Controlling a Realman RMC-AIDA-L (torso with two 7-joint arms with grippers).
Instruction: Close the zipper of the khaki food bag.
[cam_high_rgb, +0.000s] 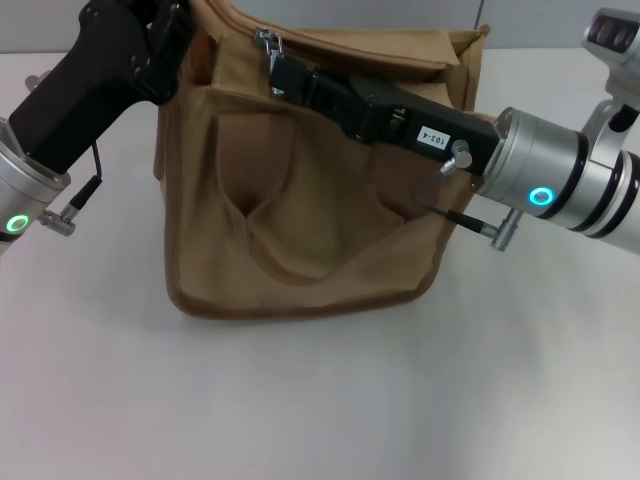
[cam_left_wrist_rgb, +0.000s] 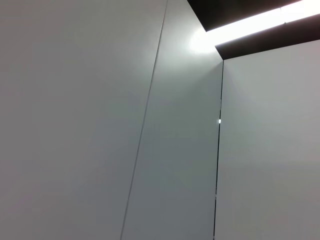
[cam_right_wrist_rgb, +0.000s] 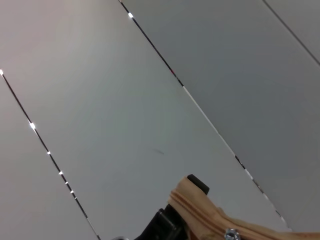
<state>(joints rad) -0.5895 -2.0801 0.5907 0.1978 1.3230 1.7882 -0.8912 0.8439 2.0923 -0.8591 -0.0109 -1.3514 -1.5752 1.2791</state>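
Note:
The khaki food bag (cam_high_rgb: 300, 220) stands on the white table, front pocket and a strap handle facing me. The zipper runs along its top panel, and its silver slider (cam_high_rgb: 268, 43) sits near the bag's left end. My right gripper (cam_high_rgb: 280, 72) reaches across the bag top from the right and is shut on the zipper's pull tab just below the slider. The right wrist view shows a khaki strip (cam_right_wrist_rgb: 210, 212), a bit of silver metal (cam_right_wrist_rgb: 231, 233) and a black fingertip (cam_right_wrist_rgb: 198, 182). My left gripper (cam_high_rgb: 183, 35) is at the bag's top left corner, shut on its edge.
The white table (cam_high_rgb: 320, 400) spreads in front of and beside the bag. The left wrist view shows only grey wall panels (cam_left_wrist_rgb: 100, 125) and a ceiling light (cam_left_wrist_rgb: 250, 22). The right arm's silver wrist (cam_high_rgb: 545, 180) hangs over the bag's right side.

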